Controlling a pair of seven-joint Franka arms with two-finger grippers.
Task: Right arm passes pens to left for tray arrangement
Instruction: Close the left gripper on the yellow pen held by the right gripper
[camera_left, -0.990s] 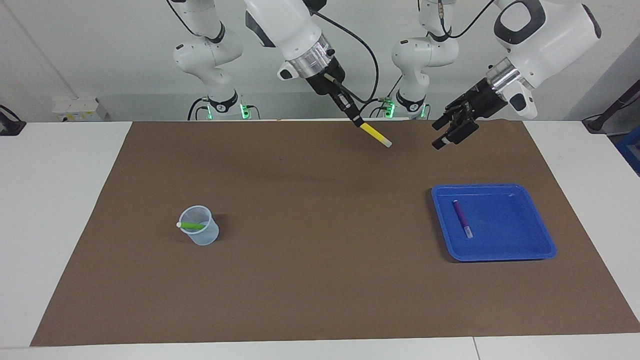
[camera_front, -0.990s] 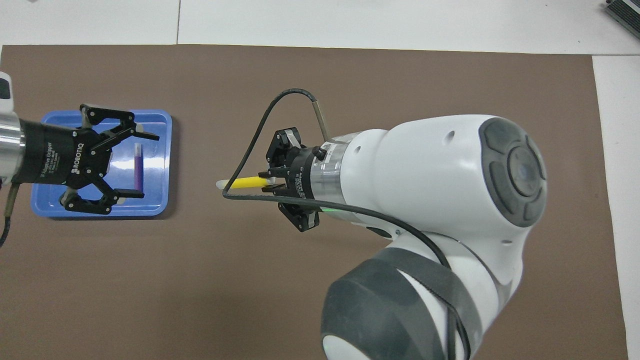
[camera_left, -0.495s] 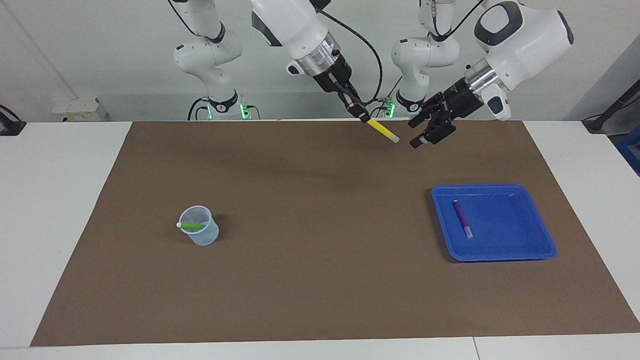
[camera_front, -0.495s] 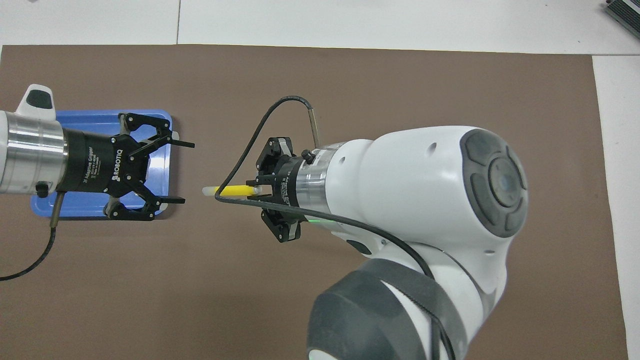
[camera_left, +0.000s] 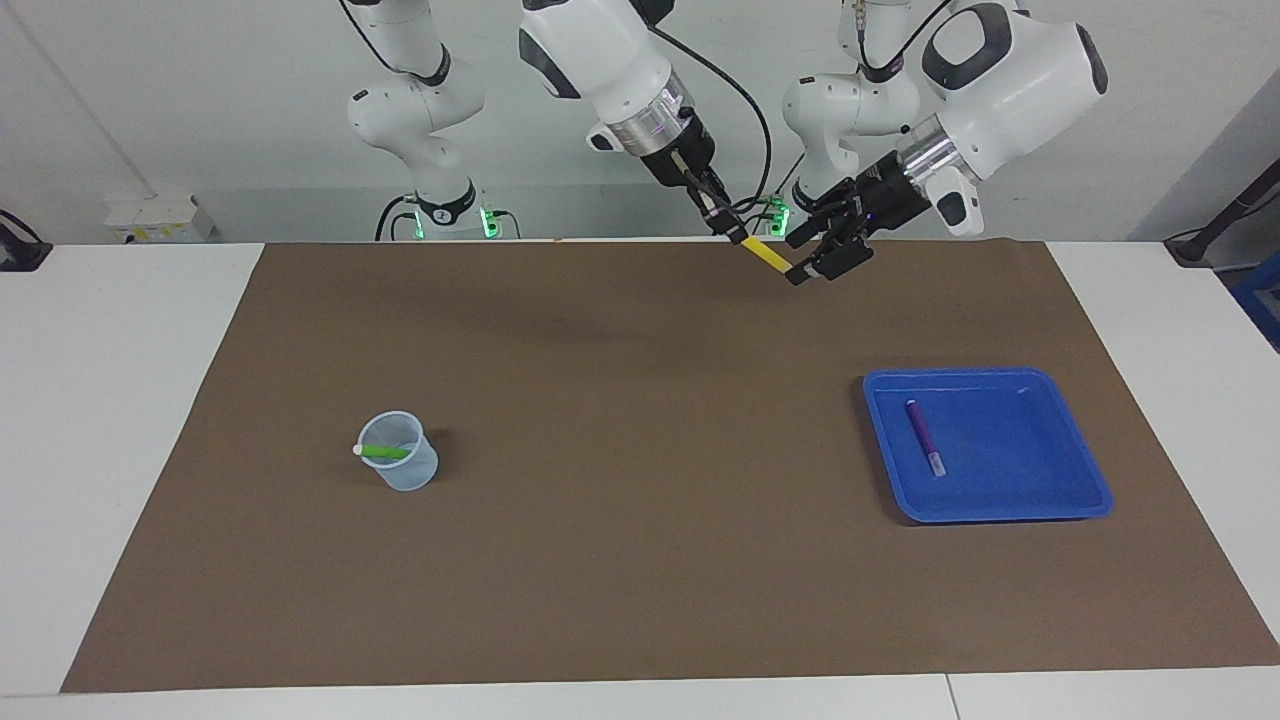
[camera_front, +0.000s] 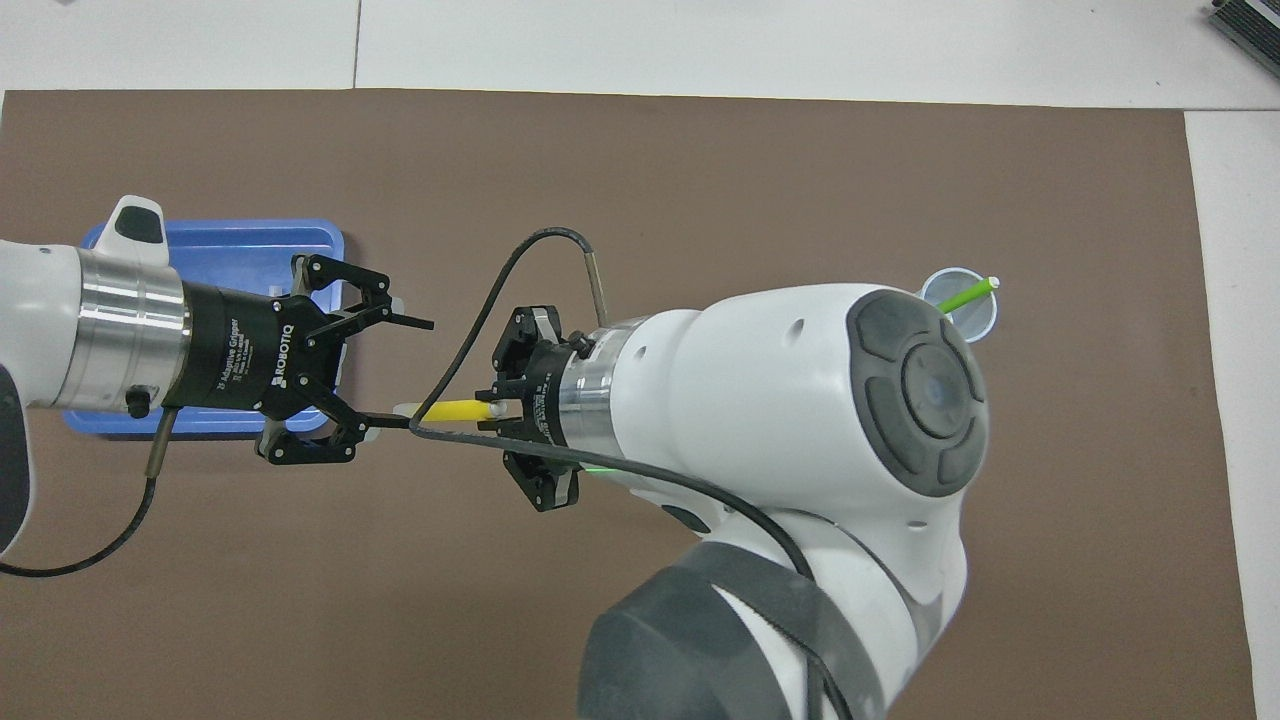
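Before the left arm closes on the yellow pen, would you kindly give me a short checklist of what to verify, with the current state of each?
1. Right gripper shut on the yellow pen, up in the air: ok.
2. Left gripper at the pen's pale free end, fingers apart: ok.
3. Pen end between the left fingers rather than beside one: cannot tell; in the overhead view it lies by one finger.
4. Tray has bare floor beside the purple pen already lying in it: ok.
5. Green pen leaning in the cup, away from the right gripper: ok.
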